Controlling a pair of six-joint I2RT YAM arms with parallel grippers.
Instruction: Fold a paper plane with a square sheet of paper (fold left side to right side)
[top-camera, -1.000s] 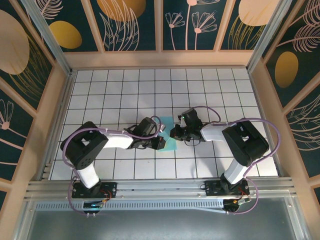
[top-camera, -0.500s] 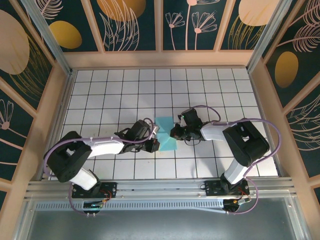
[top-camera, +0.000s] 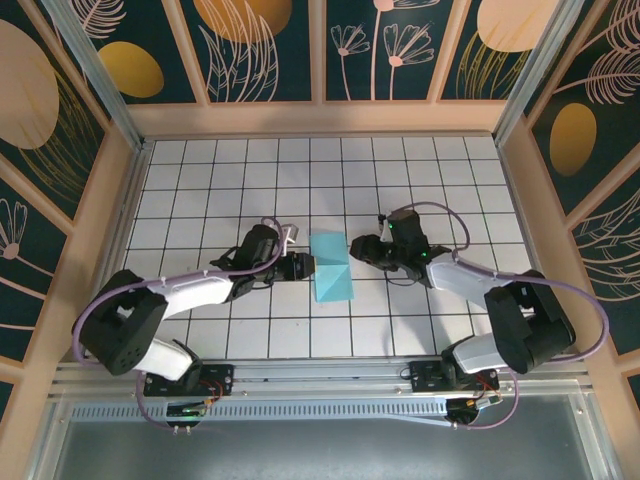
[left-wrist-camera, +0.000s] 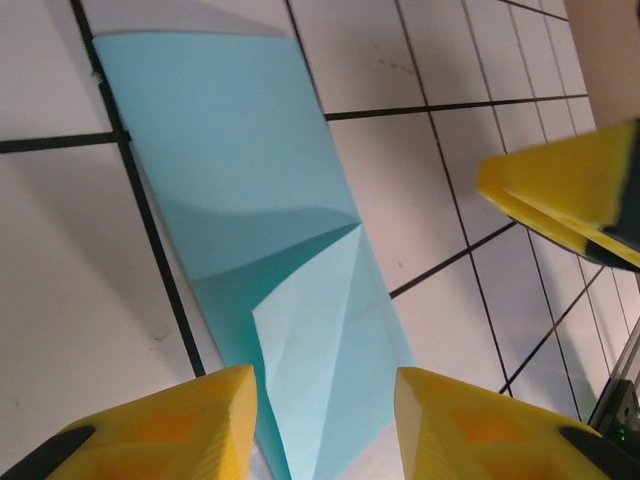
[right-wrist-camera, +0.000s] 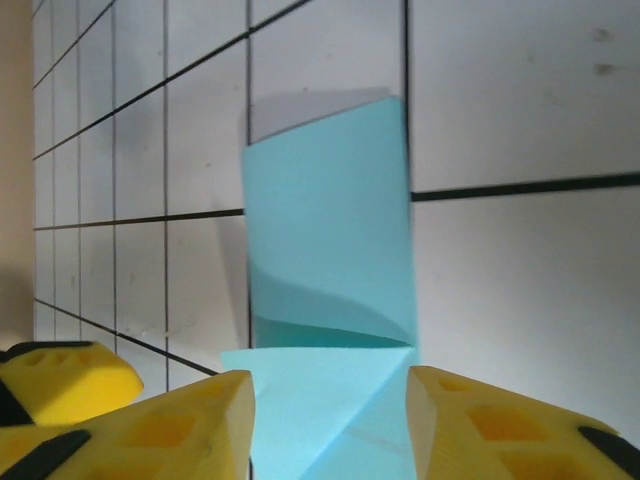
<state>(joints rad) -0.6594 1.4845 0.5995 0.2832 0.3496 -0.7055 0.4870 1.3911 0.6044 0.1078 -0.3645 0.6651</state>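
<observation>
Sheet status: the square sheet of paper (top-camera: 332, 270) lies flat on the table (top-camera: 200, 180), mid-scene, doubled into a narrow strip running near to far, with a lighter triangular flap showing on it. You have the left gripper (top-camera: 305, 266) just beside its left edge and the right gripper (top-camera: 355, 248) just beside its right. Both have their jaws parted and hold nothing. Judged: left-to-right half-fold done; nose and wing folds outstanding.

The square sheet of paper (top-camera: 332, 268) lies folded narrow, one corner creased.
</observation>
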